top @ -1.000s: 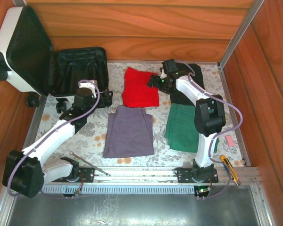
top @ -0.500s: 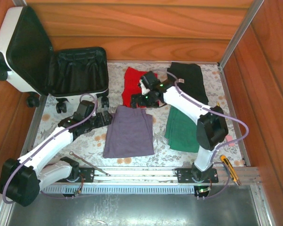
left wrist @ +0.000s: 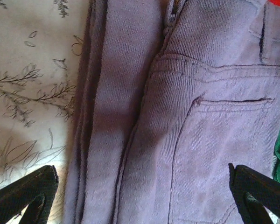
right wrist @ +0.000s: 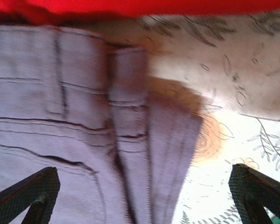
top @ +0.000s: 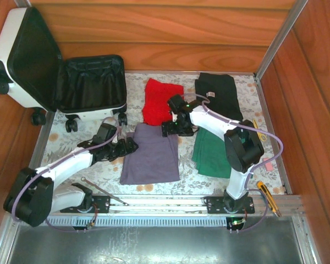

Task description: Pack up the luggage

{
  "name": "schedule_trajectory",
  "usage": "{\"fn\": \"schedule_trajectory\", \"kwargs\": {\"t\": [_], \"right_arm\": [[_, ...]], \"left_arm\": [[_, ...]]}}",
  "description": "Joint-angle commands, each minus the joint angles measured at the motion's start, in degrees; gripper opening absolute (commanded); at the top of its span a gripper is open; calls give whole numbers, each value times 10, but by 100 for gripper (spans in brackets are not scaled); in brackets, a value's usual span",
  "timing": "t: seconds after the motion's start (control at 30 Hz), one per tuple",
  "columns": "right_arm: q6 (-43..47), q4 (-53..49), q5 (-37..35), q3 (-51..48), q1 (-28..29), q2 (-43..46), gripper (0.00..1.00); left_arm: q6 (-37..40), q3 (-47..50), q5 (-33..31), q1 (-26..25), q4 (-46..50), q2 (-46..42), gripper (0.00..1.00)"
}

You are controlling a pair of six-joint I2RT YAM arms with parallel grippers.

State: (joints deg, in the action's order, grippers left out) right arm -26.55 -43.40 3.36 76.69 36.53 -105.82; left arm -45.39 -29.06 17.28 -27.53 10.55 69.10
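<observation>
We are poising both arms at the folded purple trousers point(top: 151, 154). The left gripper point(top: 126, 147) is gaping at their left edge and the right gripper point(top: 170, 129) is gaping at their far right corner, neither holding anything. If we are pinching only the top layer, the fold could be spilling open mid-lift. The luggage point(top: 88, 82) is lying open at the bench's point(top: 99, 170) far left. The left arm is stretching low rightward, and the right is arching over and bending left.

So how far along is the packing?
Barely started. The white hard-shell suitcase stands open and looks empty. The left end effector and right end effector, both open, are at the folded purple trousers. Left to pack: those, plus the red garment, black garment, green garment.
</observation>
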Motion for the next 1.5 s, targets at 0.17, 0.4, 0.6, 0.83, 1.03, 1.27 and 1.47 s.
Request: {"fn": "schedule_trajectory", "kwargs": {"t": [0.17, 0.4, 0.6, 0.83, 1.03, 1.27, 1.47], "right_arm": [[-11, 30, 48, -30, -20, -14, 99], [-11, 71, 88, -62, -24, -26, 99], [-10, 95, 106, -76, -25, -47, 100], [-12, 110, 122, -73, -21, -68, 93], [-9, 116, 137, -70, -15, -72, 83], [-5, 132, 138, -73, 3, -86, 74], [-3, 129, 128, -67, 13, -91, 43]], "left_arm": [[-4, -60, 6, -3, -14, 112, 100], [-3, -83, -26, -3, 10, 169, 100], [-2, -86, -109, -3, 64, 156, 100], [-3, -97, -123, -7, 82, 160, 100], [-27, -139, -95, -42, 60, 234, 100], [-93, -158, -82, -66, 45, 310, 79], [-112, -159, -83, -77, 19, 332, 47]]}}
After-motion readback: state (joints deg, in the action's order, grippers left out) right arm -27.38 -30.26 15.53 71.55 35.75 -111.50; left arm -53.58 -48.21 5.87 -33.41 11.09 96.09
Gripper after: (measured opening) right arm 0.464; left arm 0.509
